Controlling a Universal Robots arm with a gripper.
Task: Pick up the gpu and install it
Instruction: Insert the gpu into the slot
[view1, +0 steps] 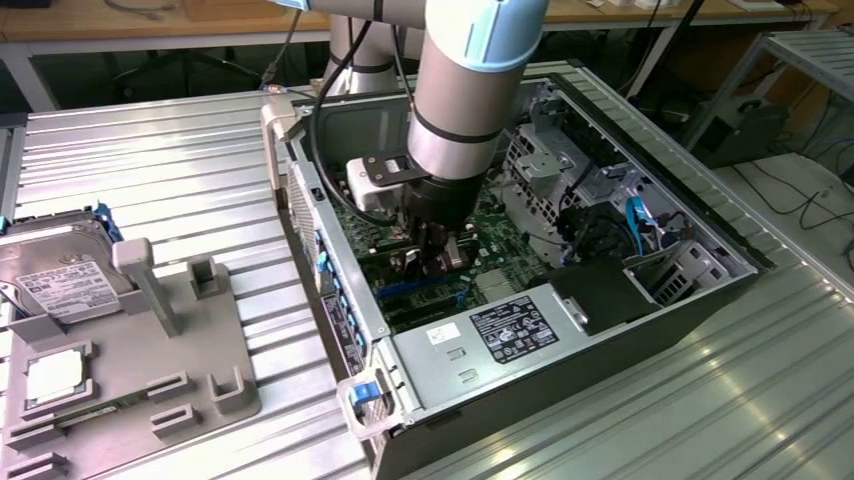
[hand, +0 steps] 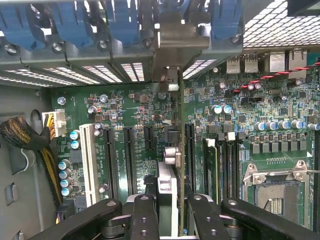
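1. The computer case (view1: 627, 330) lies open on top, so a gripper can reach in from above.
2. The robot arm (view1: 461, 90) stands in the middle of that opening, with the gripper (view1: 434, 262) low, close to the green board (hand: 120, 107).
3. The gpu (hand: 169, 150) stands on edge between the gripper's fingers (hand: 145, 220), with long black slots (hand: 129, 160) close on both sides.
4. Blue clips (hand: 120, 20) and a metal wall block the card's far end.
5. A black box (view1: 514, 330) and cables (view1: 638, 225) crowd the exterior view's right.
6. A bundle of wires (hand: 22, 132) fills one corner.
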